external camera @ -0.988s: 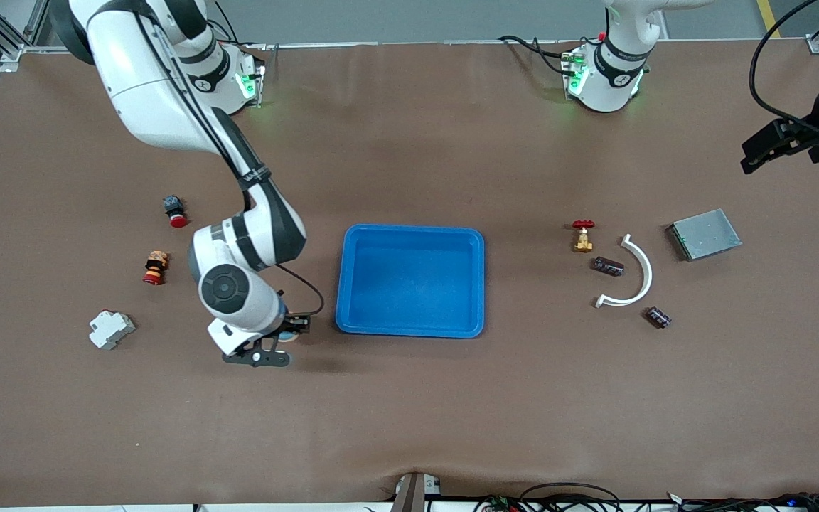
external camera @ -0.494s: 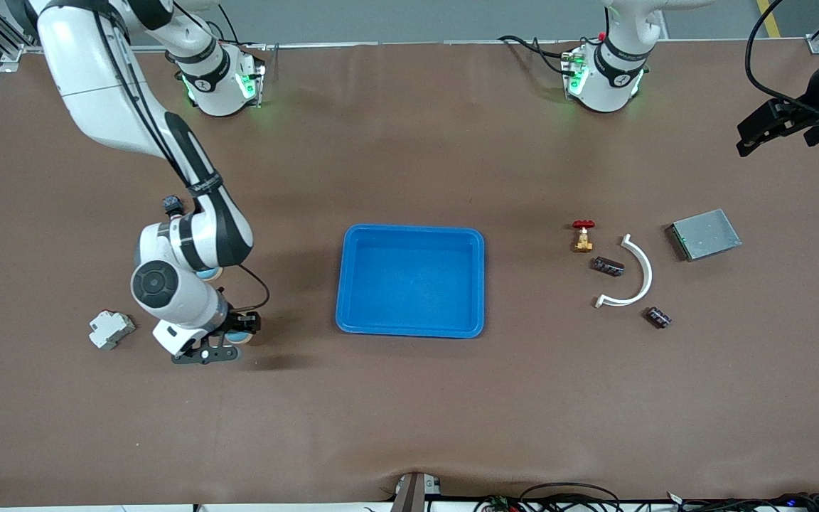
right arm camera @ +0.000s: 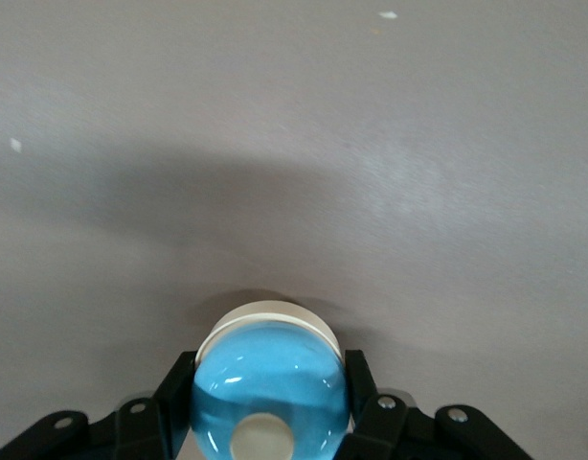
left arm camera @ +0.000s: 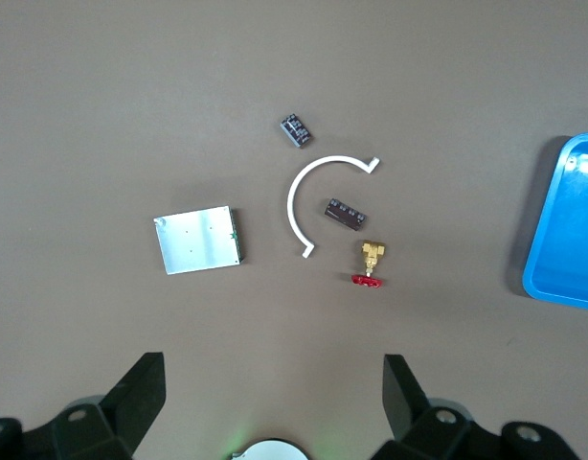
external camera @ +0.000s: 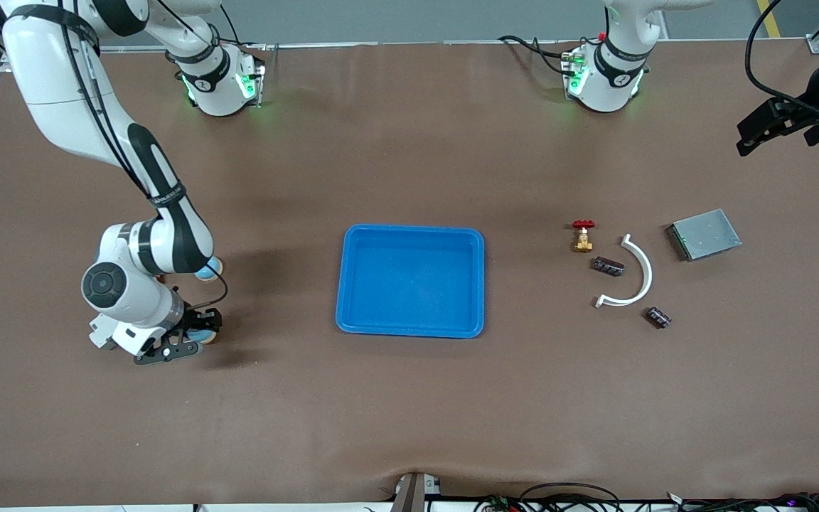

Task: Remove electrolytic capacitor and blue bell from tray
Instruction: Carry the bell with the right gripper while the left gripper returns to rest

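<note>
Bell (right arm camera: 271,383) sits clamped in the right gripper (external camera: 193,336), low over bare table toward the right arm's end, well clear of the emptied tray (external camera: 410,235), seemingly ready to set down. Left gripper (left arm camera: 270,402) waits, spread wide.

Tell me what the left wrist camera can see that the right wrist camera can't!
Only the left wrist view shows the grey box, white arc, brass valve, two dark capacitors, a corner of the blue tray and the open left gripper. Only the right wrist view shows the blue bell, pinched in the shut right gripper. Both show the brown table.
</note>
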